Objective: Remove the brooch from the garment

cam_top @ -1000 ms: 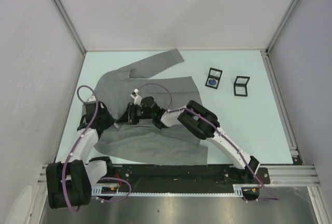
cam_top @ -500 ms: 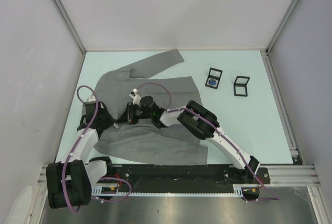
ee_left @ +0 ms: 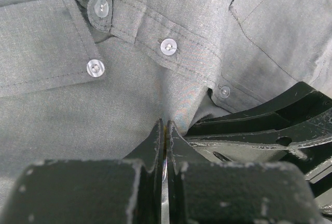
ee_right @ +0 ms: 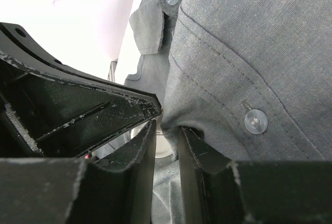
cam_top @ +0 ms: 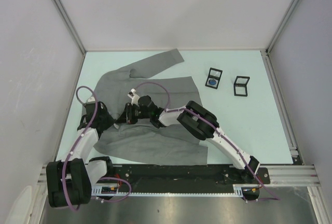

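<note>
The garment [cam_top: 111, 86] lies spread flat on the left half of the table [cam_top: 249, 130], collar end toward the left, one sleeve angled up and right, hem near the middle of the table. Both your grippers sit on its front, near the collar end, just beside each other at the button strip.

Your left gripper [ee_left: 164, 125] is closed, pads pressed flat together, tips down on the cloth, which ridges up to meet them. There is a thin pale sliver in the seam between the pads; I can't tell what it is. Three small clear buttons [ee_left: 168, 46] run along the stitched strip just past the tips.

Your right gripper [ee_right: 165, 130] comes in from the opposite side, its black fingers right up against the left one's. Its jaws stand a narrow gap apart, with a fold of grey cloth and something pale in the gap. I can't tell whether they actually clamp it. One clear button [ee_right: 255, 121] sits on the strip just right of those fingers.

A purple cable [cam_top: 155, 85] loops over the garment from the right wrist.

Two small black boxes [cam_top: 241, 85] stand on bare table, well apart from the cloth, to the right. The left one holds a round blue thing [cam_top: 212, 82].
</note>
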Action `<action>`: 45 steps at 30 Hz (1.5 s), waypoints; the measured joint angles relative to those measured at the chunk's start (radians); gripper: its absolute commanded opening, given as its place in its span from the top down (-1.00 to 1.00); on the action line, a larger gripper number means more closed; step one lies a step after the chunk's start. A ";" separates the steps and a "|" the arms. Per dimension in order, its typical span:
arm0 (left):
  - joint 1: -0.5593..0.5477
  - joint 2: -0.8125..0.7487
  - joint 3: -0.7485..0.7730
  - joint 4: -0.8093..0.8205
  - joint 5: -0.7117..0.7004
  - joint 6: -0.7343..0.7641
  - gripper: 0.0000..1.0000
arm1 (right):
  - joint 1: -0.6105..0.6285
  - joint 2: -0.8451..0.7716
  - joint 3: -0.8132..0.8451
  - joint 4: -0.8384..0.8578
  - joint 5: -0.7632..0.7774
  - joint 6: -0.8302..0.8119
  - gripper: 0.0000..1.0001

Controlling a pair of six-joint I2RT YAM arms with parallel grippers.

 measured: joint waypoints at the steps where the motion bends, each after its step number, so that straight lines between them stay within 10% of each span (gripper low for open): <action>1: 0.001 0.000 0.000 0.000 0.000 -0.001 0.99 | 0.001 0.000 0.004 -0.008 0.002 -0.007 0.46; 45: 0.018 0.014 -0.001 -0.014 -0.045 -0.086 0.99 | 0.077 -0.082 -0.089 -0.010 0.193 -0.415 0.35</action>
